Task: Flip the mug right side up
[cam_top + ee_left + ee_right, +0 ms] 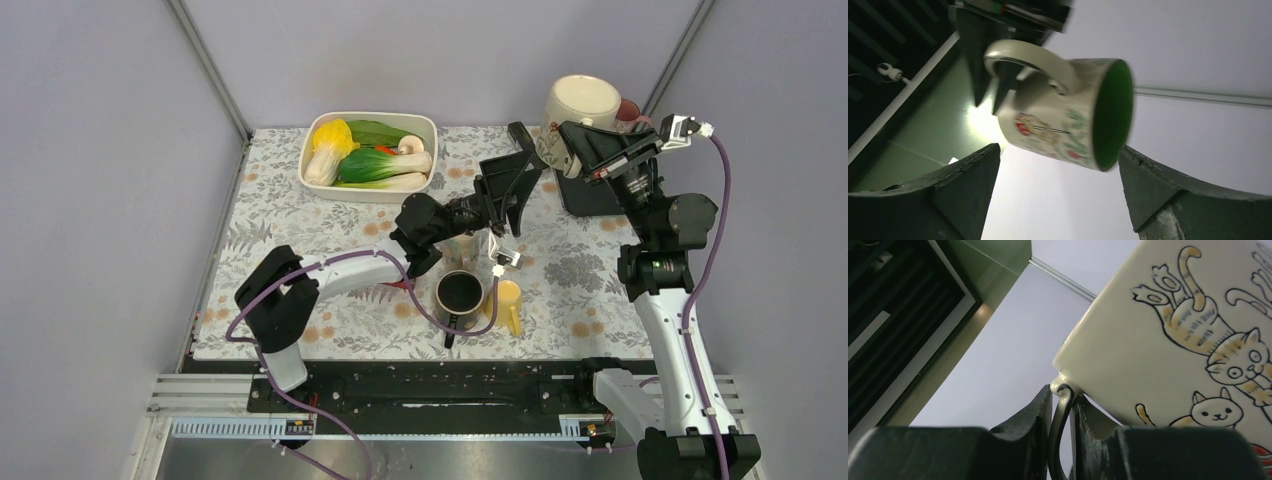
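So the right gripper [1062, 405] is clamped down tight on the thin looped handle [1058, 425] of the cream ceramic mug with cartoon cats [583, 102]; the fingers are nearly together with just the handle pinched between them. The mug's up in the air at the far right of the table, off the surface completely; from above its flat cream end faces upward, and the left wrist camera shows the green inside opening sideways, so it's tilted rather than upright.

The left gripper [1059, 155] is spread wide and holding nothing; it points up at the mug from below, both dark fingers [963, 175] well apart from it.

Down on the floral-print tablecloth [290, 215]: a dark metal cup [460, 293] stands upright near the front edge, a small yellow plastic cup [508, 300] just beside it on the right; a white rectangular dish [425, 125] of leafy green and yellow vegetables [365, 160] sits toward the back; a black box [590, 198] is under the raised mug.
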Controlling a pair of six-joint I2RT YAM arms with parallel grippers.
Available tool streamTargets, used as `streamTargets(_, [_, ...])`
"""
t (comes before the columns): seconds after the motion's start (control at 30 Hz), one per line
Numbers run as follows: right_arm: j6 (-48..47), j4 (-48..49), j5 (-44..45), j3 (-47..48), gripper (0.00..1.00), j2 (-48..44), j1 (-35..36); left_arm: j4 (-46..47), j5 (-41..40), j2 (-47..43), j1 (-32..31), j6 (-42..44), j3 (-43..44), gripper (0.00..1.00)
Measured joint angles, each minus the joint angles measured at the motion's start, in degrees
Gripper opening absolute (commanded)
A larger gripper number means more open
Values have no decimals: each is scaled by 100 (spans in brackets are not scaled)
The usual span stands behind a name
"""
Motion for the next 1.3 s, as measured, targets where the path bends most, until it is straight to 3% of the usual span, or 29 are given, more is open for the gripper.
streamTargets(0.23, [125, 103, -26, 216, 0, -28, 7, -170, 125, 114, 144, 157, -28, 90])
streamTargets(0.47, [168, 140, -24, 227, 0, -46, 7, 529, 151, 1023, 140, 175, 1456, 90])
streamTargets(0.57, [190, 162, -24, 232, 0, -46, 7, 852, 146, 1281, 140, 175, 1711, 86])
streamTargets(0.8, [306, 227, -17, 232, 0, -39, 7, 1051, 214, 1462, 144, 111, 1882, 56])
streamTargets(1.03, [695, 391, 223, 144, 0, -46, 2, 1377, 326, 1593, 208, 157, 2151, 0])
streamTargets(1.2, [1318, 557, 334, -35, 0, -4, 17, 1679, 492, 1615, 313, 240, 2168, 0])
streamTargets(1.23, [1349, 616, 358, -81, 3, 20, 17, 1652, 481, 1615, 315, 240, 2146, 0])
streamTargets(1.3, [1375, 673, 402, -184, 21, 90, 17, 1617, 426, 1615, 334, 247, 2031, 0])
